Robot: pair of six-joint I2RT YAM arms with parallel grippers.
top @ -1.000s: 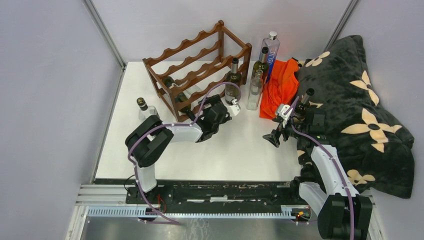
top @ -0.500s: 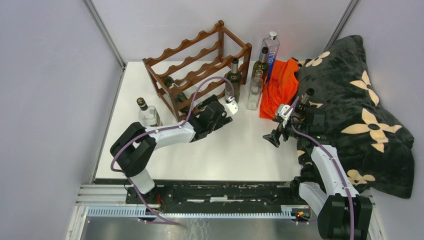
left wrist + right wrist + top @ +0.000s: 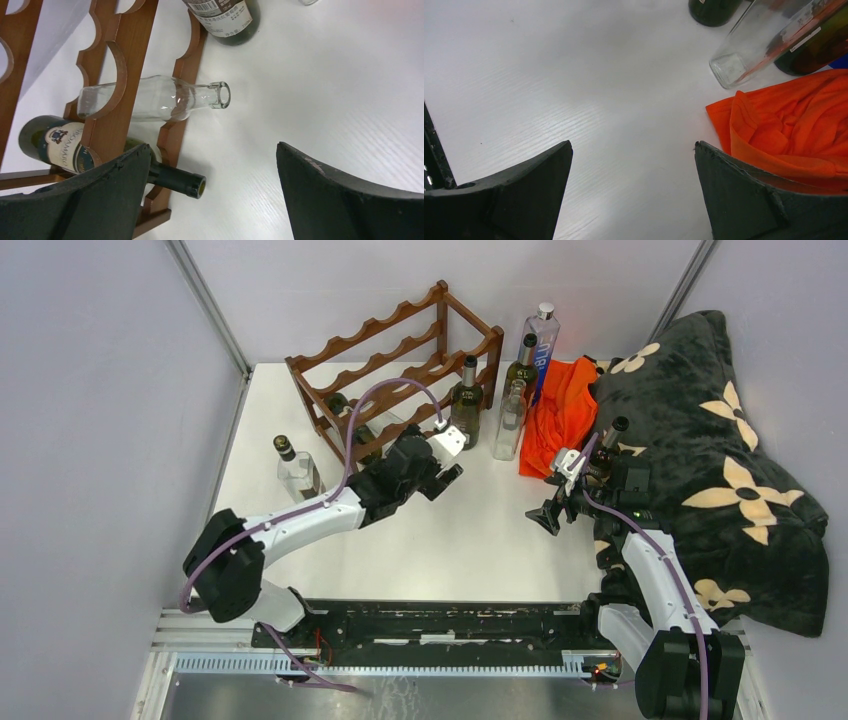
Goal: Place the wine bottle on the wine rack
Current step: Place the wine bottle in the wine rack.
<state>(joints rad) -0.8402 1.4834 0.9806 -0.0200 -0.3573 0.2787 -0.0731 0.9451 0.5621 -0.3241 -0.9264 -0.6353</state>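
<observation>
On the white table point(image 3: 460, 540), at the back, left of centre: one wine rack point(image 3: 140, 30), reddish-brown, scalloped rails, standing at an angle to the table edge. Lowest tier, occupied: one clear glass bottle point(image 3: 150, 97) lying on its side with its open mouth toward me. Beside it is one dark wine bottle point(image 3: 55, 142), labelled, also on its side, its neck passing behind my finger in the wrist view. Upper tiers: no bottle that I can see. My left gripper point(image 3: 212, 148): jaws spread wide, nothing between them, hanging in front of the lowest tier and apart from both bottle mouths. My right gripper point(image 3: 633, 145): jaws equally wide, empty, over bare table with the orange cloth point(image 3: 789, 125) just beside one finger, well apart from the rack. Not racked, all upright: one dark green bottle point(image 3: 466, 405) just beside the rack's right end; one clear bottle point(image 3: 510, 420) next to it; one further dark bottle point(image 3: 520, 365) and one tall blue-labelled bottle point(image 3: 541, 340) behind those; one small capped bottle point(image 3: 293, 468) on the rack's left. Also present: one black flowered blanket point(image 3: 720, 440) at the right. Progress, in my judgement: two bottles are seated on the rack and neither of my grippers holds anything, so a placement looks complete; if more are wanted, the green bottle by the rack's end is my nearest candidate
</observation>
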